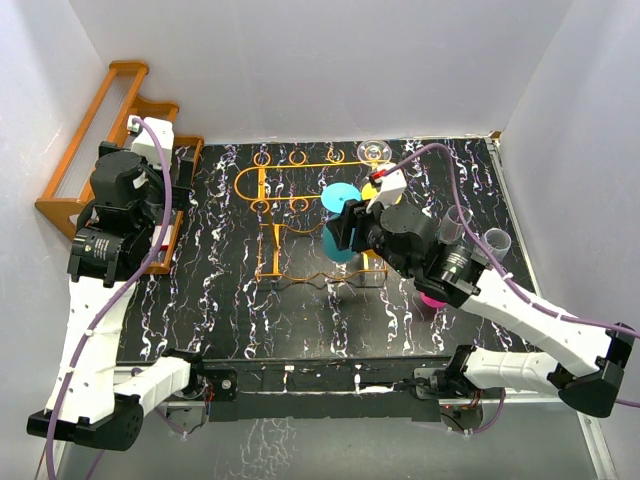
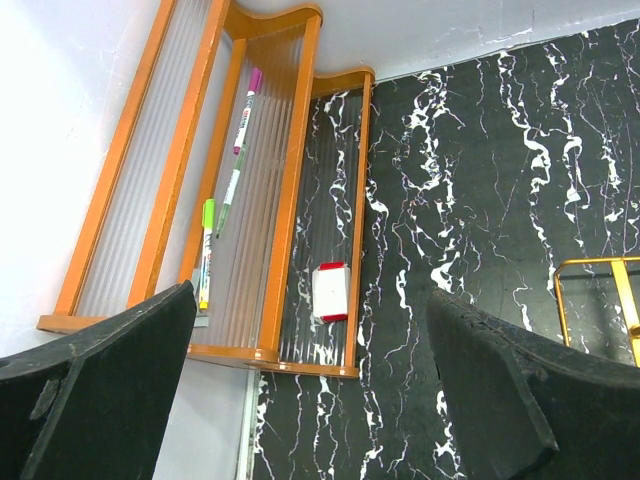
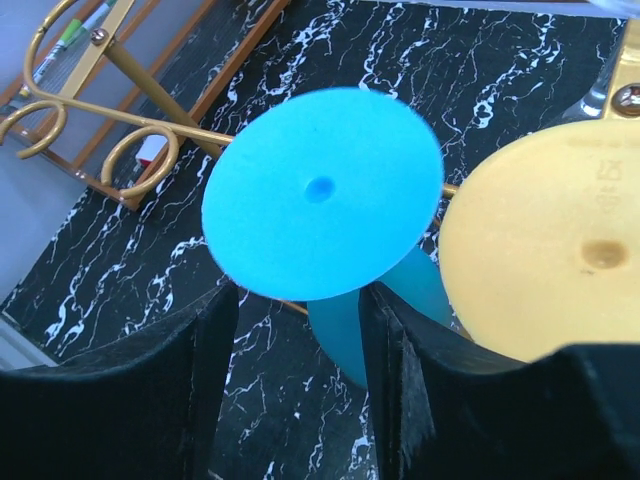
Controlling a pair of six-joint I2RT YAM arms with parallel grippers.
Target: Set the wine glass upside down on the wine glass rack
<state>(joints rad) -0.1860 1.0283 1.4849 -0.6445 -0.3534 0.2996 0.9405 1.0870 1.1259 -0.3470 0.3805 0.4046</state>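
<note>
The blue wine glass (image 3: 320, 190) sits upside down, foot uppermost, in the right half of the wine glass rack (image 1: 262, 185), toward the far middle of the bench (image 1: 220, 300). My right gripper (image 3: 300, 315) is just in front of its bowl with the jaws parted. I can see marble between one finger and the glass, so nothing is clamped. A yellow glass (image 3: 560, 240) sits inverted just beside it. My left gripper (image 2: 310, 390) gapes wide near the bench's left edge, by the wooden shelf (image 2: 290, 200).
</note>
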